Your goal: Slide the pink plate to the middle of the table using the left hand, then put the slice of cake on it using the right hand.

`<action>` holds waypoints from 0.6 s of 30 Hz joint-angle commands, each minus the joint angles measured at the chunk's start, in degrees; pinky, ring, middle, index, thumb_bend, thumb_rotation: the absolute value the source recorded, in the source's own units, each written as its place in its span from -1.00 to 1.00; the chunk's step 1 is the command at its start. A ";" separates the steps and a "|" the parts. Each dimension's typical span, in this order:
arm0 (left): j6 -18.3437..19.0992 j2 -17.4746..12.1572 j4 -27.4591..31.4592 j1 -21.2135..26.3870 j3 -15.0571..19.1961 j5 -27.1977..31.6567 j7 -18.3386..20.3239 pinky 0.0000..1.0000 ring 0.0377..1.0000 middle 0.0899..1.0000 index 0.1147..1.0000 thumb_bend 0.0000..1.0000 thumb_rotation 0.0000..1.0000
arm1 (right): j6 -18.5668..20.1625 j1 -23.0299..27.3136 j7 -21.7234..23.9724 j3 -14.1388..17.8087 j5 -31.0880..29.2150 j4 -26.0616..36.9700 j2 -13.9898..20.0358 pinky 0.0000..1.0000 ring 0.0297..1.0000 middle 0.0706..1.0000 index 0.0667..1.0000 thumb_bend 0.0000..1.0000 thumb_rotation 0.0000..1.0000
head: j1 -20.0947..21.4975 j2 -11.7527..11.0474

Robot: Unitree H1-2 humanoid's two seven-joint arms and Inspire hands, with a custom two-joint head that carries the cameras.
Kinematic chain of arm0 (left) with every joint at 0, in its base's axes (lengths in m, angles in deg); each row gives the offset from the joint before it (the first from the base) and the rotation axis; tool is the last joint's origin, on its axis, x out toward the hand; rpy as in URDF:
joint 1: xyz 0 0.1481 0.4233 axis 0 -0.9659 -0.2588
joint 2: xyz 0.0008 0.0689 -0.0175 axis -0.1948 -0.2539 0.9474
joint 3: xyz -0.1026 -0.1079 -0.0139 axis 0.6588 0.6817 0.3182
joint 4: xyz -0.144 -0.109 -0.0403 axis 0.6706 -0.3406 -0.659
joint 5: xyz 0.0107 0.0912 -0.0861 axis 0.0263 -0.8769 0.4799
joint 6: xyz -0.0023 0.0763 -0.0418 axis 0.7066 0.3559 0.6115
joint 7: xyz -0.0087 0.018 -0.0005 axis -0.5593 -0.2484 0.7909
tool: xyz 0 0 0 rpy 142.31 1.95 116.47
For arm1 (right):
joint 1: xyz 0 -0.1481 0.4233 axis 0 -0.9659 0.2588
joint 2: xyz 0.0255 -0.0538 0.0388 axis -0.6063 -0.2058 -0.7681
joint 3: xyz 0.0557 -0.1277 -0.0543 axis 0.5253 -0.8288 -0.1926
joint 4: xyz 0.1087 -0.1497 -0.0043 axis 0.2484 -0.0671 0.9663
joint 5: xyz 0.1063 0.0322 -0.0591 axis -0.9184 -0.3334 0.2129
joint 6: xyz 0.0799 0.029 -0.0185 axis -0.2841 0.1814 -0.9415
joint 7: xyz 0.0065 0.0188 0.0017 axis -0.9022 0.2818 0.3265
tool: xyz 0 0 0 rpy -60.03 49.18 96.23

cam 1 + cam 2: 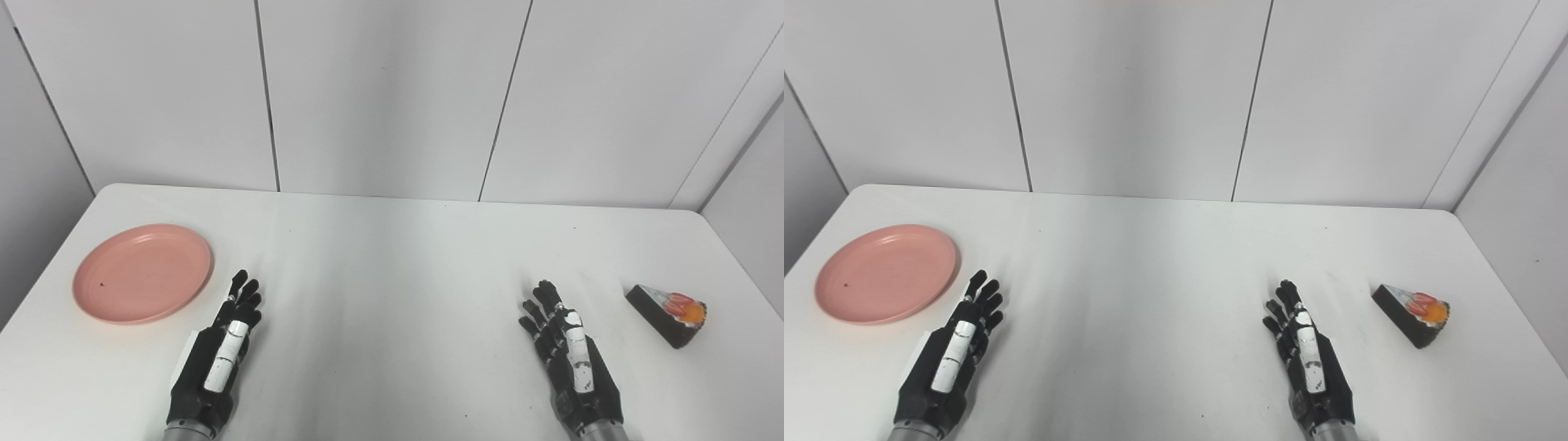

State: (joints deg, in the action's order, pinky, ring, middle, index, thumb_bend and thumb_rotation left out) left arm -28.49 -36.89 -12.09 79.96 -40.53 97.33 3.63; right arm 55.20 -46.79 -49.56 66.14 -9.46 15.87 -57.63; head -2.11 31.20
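On the white worktop [392,257], the pink plate [143,272] lies at far left, just beside the left hand [215,361], whose fingers are extended, holding nothing. The right hand [572,355] is likewise spread and empty; the cake slice [669,312] lies near its right.

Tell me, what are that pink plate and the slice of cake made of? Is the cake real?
The pink plate looks like matte plastic: one even colour, a thin smooth rim, only a dull sheen. The slice of cake seems a plastic or foam replica, though I can't be sure: its dark sides are crisp and crumb-free, and the red and orange topping looks glossy and moulded.
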 commanded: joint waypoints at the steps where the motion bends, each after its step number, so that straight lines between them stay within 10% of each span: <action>1: -0.85 -0.47 1.14 0.93 0.01 0.11 0.66 1.00 1.00 1.00 1.00 0.67 0.63 | 0.71 0.34 0.17 0.28 -0.48 1.76 0.27 0.88 0.89 0.94 0.90 0.74 0.82 | 0.01 0.04; 18: 0.31 -0.65 1.21 0.89 0.08 0.17 0.81 1.00 1.00 1.00 1.00 0.63 0.61 | 1.73 0.36 -0.16 0.38 -0.59 2.20 -0.03 0.85 0.87 0.92 0.88 0.73 0.83 | 0.11 -0.21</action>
State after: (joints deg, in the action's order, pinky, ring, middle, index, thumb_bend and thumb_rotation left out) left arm -27.74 -37.19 -12.09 79.98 -40.52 97.37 3.94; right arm 56.81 -46.78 -49.88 66.22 -9.56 16.64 -57.69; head -1.93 30.94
